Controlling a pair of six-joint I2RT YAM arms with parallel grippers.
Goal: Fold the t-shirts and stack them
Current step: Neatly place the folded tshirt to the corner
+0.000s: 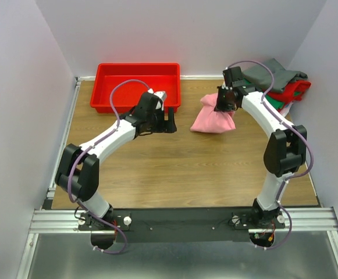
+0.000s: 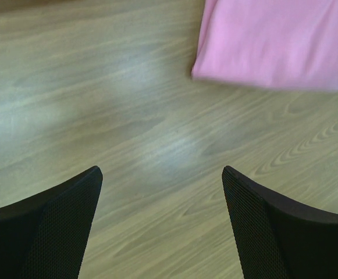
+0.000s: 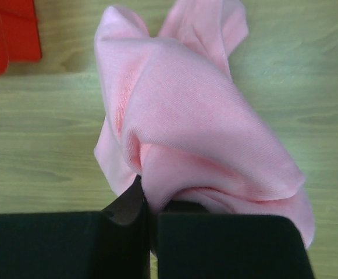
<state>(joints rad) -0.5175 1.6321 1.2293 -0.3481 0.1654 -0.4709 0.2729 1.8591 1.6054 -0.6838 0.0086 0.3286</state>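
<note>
Tabletop (image 1: 174, 168) open centre; tray (image 1: 105, 105), shirt pile (image 1: 278, 81) behind

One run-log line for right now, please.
left gripper: open, empty, above table | right gripper: shut on pink t-shirt, bunched | folded t-shirts: piled at far right corner

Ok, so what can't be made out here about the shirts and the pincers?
1. Folded shirt stack, top view: the right arm covers its left side, so the count is unclear.
2. Pink t-shirt, right wrist view: how much cloth sits in the shut right pincer is hidden by the pincer itself.
3. Same shirt, left wrist view: cut off by the top edge and blurred; the open left pincer holds nothing.
</note>
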